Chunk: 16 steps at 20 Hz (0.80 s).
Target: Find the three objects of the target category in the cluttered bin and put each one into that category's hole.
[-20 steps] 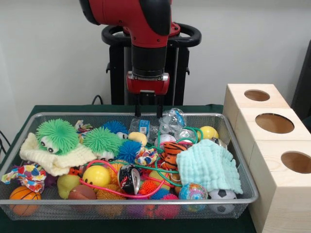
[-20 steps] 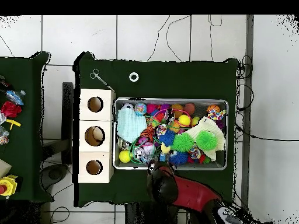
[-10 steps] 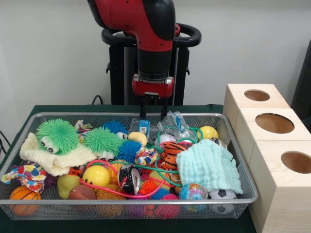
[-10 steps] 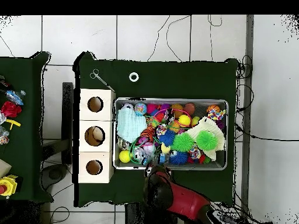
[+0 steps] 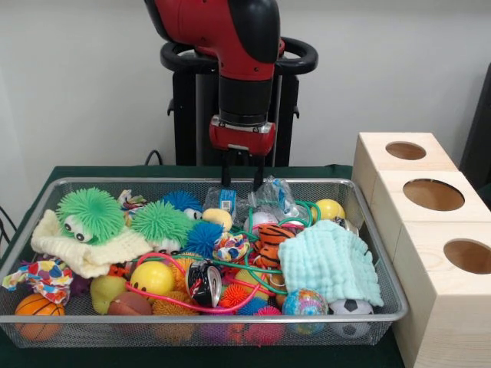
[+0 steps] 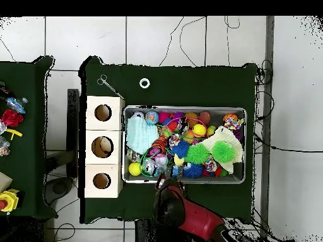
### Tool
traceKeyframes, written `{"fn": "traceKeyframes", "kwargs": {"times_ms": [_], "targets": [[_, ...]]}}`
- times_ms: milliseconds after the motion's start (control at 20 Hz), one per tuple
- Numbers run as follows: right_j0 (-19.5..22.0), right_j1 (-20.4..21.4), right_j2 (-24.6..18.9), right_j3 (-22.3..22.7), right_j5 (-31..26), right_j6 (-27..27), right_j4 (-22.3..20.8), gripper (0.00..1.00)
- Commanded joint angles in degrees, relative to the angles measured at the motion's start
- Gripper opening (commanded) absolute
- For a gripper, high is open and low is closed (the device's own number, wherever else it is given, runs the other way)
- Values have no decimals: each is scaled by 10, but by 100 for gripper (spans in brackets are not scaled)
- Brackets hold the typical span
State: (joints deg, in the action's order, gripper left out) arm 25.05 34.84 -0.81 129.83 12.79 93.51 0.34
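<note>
A wire mesh bin (image 5: 92, 320) is packed with toys: two green spiky balls (image 5: 90, 213), a yellow smiley ball (image 5: 152, 277), a striped tiger toy (image 5: 272, 241), a mint cloth (image 5: 330, 261), a basketball (image 5: 37, 310) and clear plastic bottles (image 5: 274, 192). My gripper (image 5: 242, 182) hangs open just above the bin's back rim, over a clear plastic bottle with a blue label (image 5: 224, 199), with nothing between its fingers. To the right stands a wooden box (image 5: 430, 230) with three round holes. In the overhead view the red arm (image 6: 183, 208) covers the gripper at the bin's (image 6: 183, 108) lower edge.
The wooden box (image 6: 90, 129) lies left of the bin in the overhead view. A small white ring (image 6: 144, 83) and a metal tool (image 6: 108, 85) rest on the green cloth above it. A side table with several small objects (image 6: 9, 120) sits at far left.
The arm has shifted a little to the right along the bin's back rim, with the gripper still open and empty. The clear plastic bottle by the gripper has moved; the toys have not.
</note>
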Motion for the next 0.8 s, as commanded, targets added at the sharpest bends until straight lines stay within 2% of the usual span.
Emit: {"fn": "traceKeyframes", "kwargs": {"times_ms": [50, 200, 250, 300, 500, 700, 800], "targets": [[3, 15, -53, -79, -15, 61, -37, 100], [0, 16, -68, -130, -57, -21, -101, 100], [7, 15, -85, -141, -68, -34, -122, 100], [18, 13, -105, -148, -75, -39, -137, 100], [29, 9, -138, -164, -101, -28, -173, 100], [24, 10, -156, -183, -123, -25, -203, 100], [32, 7, -168, -186, -122, -34, -234, 100]]}}
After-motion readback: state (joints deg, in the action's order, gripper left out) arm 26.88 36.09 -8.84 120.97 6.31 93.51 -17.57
